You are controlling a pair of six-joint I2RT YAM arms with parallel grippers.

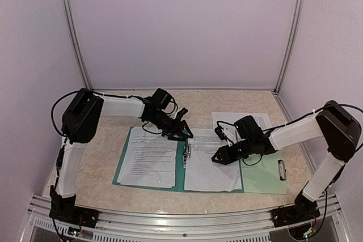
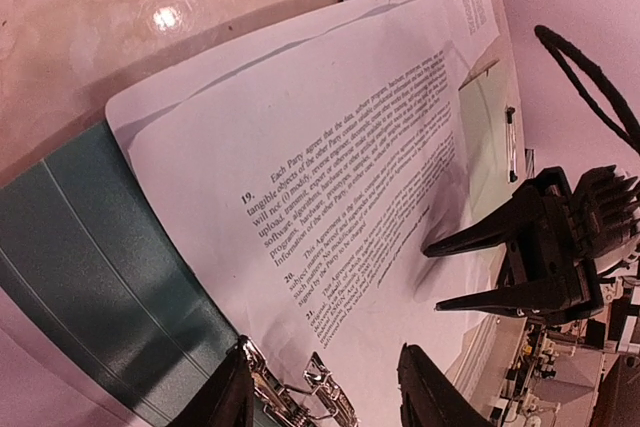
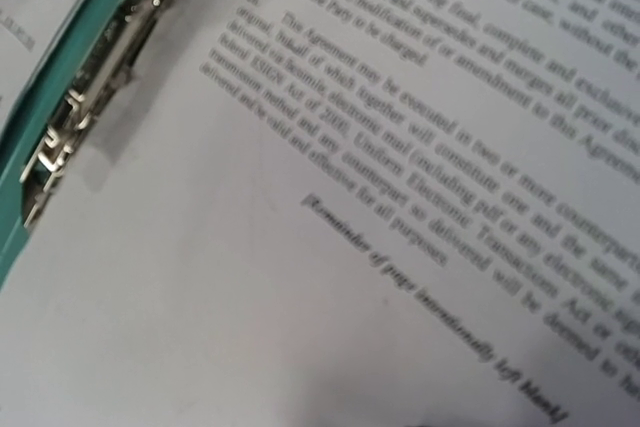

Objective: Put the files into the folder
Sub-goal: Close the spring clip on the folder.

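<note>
The dark teal folder [image 1: 180, 184] lies open on the table, its metal ring clip [image 1: 185, 152] along the spine. One printed file [image 1: 150, 164] lies on its left half and another file [image 1: 211, 168] on its right half. A further printed sheet [image 1: 227, 118] lies behind on the right. My left gripper [image 1: 182, 134] hangs open over the top of the spine; in the left wrist view the ring clip [image 2: 300, 399] sits between its fingers [image 2: 225, 402]. My right gripper [image 1: 216, 157] stands open low over the right file, its tips [image 2: 435, 274] apart. The right wrist view shows only file text [image 3: 400, 197] and clip [image 3: 100, 77].
A pale mint clipboard [image 1: 264, 178] with a metal clip [image 1: 282, 169] lies right of the folder, partly under its edge. Booth walls and metal posts close in the beige table [image 1: 113, 117] on three sides. A rail runs along the near edge.
</note>
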